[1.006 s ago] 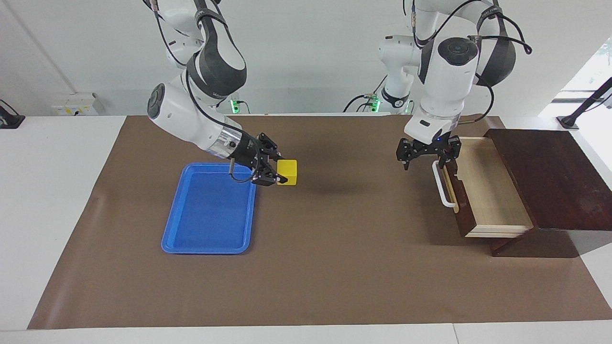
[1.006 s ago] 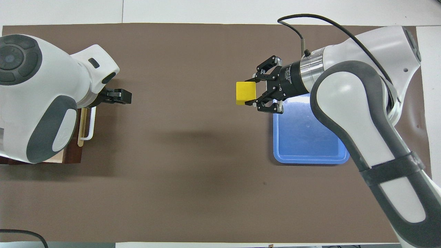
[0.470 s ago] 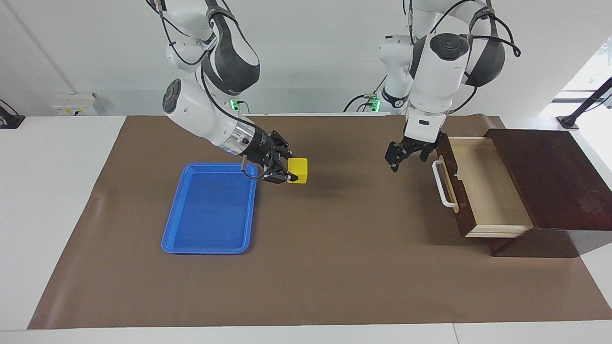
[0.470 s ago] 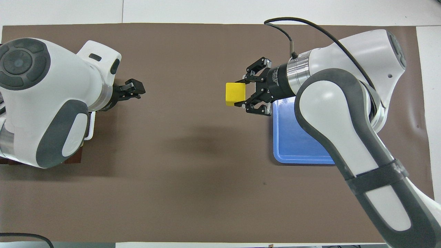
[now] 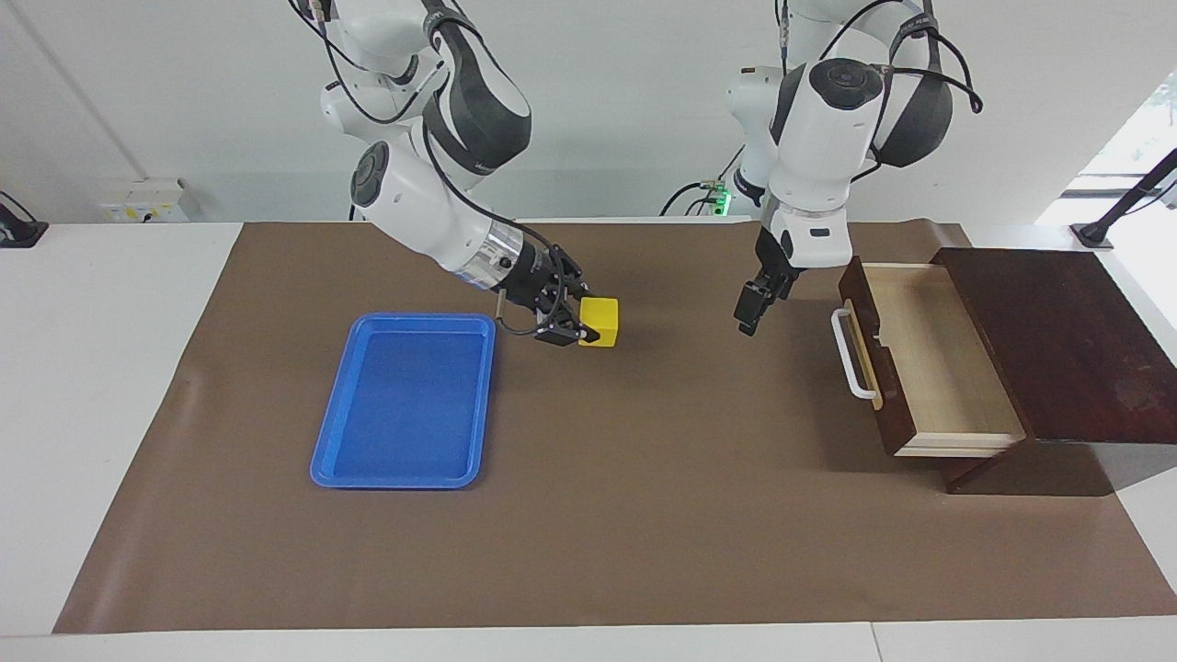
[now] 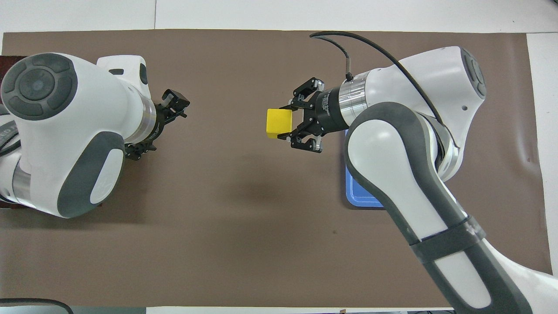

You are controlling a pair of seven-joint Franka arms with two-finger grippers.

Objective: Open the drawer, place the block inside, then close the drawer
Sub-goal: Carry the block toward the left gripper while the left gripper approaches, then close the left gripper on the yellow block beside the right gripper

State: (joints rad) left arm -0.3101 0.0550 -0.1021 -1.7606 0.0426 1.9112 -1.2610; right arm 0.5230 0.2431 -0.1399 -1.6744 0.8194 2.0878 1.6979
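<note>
Gripping a small bright yellow block (image 5: 599, 322) between its fingertips, the right gripper (image 5: 572, 324) holds the cube in the air above the brown table mat (image 5: 588, 515), over the bare stretch just beside the blue tray (image 5: 405, 405) on the side toward the left arm's end of the table. The block is a plain, clean-edged cube, evenly yellow on every face that shows, and far smaller than the shallow rectangular tray. At the left arm's end stands a dark wooden box (image 5: 1057, 340) with its drawer (image 5: 929, 359) pulled fully out; the drawer has a dark brown front, a white bar handle (image 5: 851, 354) mounted on a tan strip, and a pale light-wood interior. The left gripper (image 5: 752, 308) hangs in the air over the mat, near the drawer front on the side toward the tray and apart from the handle, its jaws standing wide with nothing between them. From overhead, the left arm's white and grey housing covers most of the drawer and box, while the right arm crosses over the tray, leaving only one corner of it in sight.
</note>
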